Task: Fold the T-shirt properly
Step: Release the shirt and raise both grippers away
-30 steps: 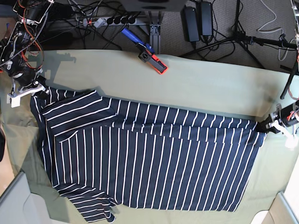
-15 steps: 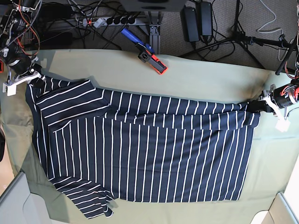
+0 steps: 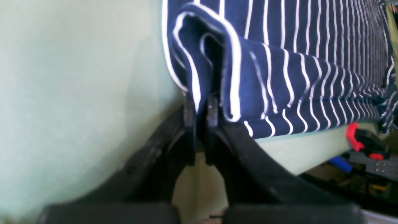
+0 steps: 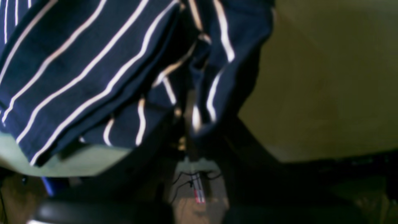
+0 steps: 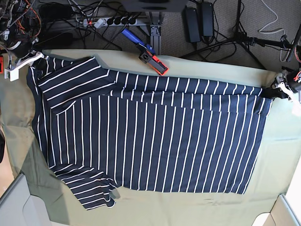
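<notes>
The navy white-striped T-shirt (image 5: 150,136) lies spread across the olive table cloth (image 5: 211,75), neck end at the left and hem at the right. In the base view my left gripper (image 5: 274,92) is at the right, shut on the far hem corner. My right gripper (image 5: 29,60) at the far left is shut on the far shoulder corner. The left wrist view shows the left gripper (image 3: 199,107) pinching a fold of the T-shirt (image 3: 279,68). Seen from the right wrist, the right gripper (image 4: 187,124) is dark and blurred, with the T-shirt (image 4: 77,71) bunched between the jaws.
A red and blue clamp (image 5: 151,58) sits at the table's far edge, near the shirt's upper border, and the clamp (image 3: 360,143) shows in the left wrist view too. Cables and a power strip (image 5: 113,20) lie on the floor behind. Grey bins (image 5: 14,207) stand at both near corners.
Both grippers have moved toward the table's far edge, dragging the shirt's upper border with them. The shirt now lies stretched wider and flatter.
</notes>
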`<state>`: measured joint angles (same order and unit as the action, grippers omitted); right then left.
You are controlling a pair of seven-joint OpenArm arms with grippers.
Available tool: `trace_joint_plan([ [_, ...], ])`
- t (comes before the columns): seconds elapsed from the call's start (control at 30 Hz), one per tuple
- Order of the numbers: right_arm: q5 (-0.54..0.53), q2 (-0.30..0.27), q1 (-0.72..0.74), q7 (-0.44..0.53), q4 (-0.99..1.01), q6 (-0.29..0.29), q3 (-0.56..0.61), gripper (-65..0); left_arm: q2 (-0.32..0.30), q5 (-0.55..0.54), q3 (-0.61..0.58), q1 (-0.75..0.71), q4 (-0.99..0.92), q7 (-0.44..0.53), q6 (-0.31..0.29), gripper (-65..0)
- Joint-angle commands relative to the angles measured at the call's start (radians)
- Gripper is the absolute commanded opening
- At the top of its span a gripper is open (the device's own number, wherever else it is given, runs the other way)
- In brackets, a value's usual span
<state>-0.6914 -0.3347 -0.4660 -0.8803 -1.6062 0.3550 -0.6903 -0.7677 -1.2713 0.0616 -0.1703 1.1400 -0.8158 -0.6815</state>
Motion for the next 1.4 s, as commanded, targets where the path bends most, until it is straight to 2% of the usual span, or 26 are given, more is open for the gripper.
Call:
trace_joint_plan([
  [0.0,0.029,-0.020,-0.006,-0.008,-0.014,0.046,-0.025,-65.0,-0.031,-0.008,0.012,-0.008,0.029,0.003,-0.017,-65.0],
  [0.23,0.029,-0.020,-0.029,-0.014,-0.014,0.048,-0.067,-65.0,-0.029,-0.008,0.012,-0.063,0.109,0.004,-0.017,-65.0],
  [0.33,0.029,-0.020,-0.027,-0.014,-0.014,0.049,-0.067,-65.0,-0.030,-0.001,0.012,-0.063,0.109,0.036,-0.017,-65.0],
  [0.37,0.029,-0.020,-0.027,-0.012,-0.014,0.049,-0.067,-65.0,-0.030,0.014,0.012,-0.062,0.109,0.046,-0.017,-64.0],
  [0.43,0.029,-0.020,-0.027,0.002,-0.014,0.049,-0.067,-65.0,-0.030,0.030,0.012,-0.062,0.109,0.056,-0.017,-56.3],
  [0.47,0.029,-0.020,-0.023,0.008,-0.014,0.049,-0.067,-60.9,-0.031,0.033,0.012,-0.062,0.109,0.056,-0.017,-53.1],
  [0.53,0.029,-0.020,-0.021,0.009,-0.015,0.049,-0.067,-39.6,-0.031,0.034,0.013,-0.060,0.110,0.052,-0.017,-49.6],
  [0.57,0.029,-0.021,-0.021,0.009,-0.019,0.049,-0.068,-31.4,-0.030,0.034,0.024,-0.060,0.114,0.026,-0.017,-49.4],
  [0.6,0.029,-0.021,-0.021,0.008,-0.029,0.049,-0.076,-26.9,-0.030,0.033,0.040,-0.060,0.126,-0.007,-0.017,-49.4],
  [0.7,0.028,-0.021,-0.021,0.008,-0.091,0.045,-0.136,-26.0,-0.031,-0.018,0.127,-0.063,0.193,-0.093,-0.017,-49.4],
  [0.77,0.018,-0.034,-0.022,0.008,-0.145,0.045,-0.183,-26.0,-0.040,-0.033,0.190,-0.064,0.242,-0.103,-0.017,-49.4],
  [0.87,0.018,-0.080,-0.012,0.015,-0.201,0.045,-0.228,-26.0,-0.074,-0.025,0.239,-0.062,0.293,-0.057,-0.017,-49.4],
  [1.0,0.020,-0.160,0.108,0.024,-0.180,0.045,-0.228,-26.0,-0.097,0.034,0.241,-0.043,0.313,0.005,-0.017,-49.4],
  [1.2,0.033,-0.264,0.350,0.073,0.034,0.043,-0.125,-26.0,-0.108,0.081,0.238,-0.015,0.342,0.027,-0.017,-49.5],
  [1.37,0.041,-0.286,0.597,0.085,0.276,0.045,-0.002,-26.0,-0.115,0.113,0.238,-0.016,0.441,0.026,-0.017,-49.5],
])
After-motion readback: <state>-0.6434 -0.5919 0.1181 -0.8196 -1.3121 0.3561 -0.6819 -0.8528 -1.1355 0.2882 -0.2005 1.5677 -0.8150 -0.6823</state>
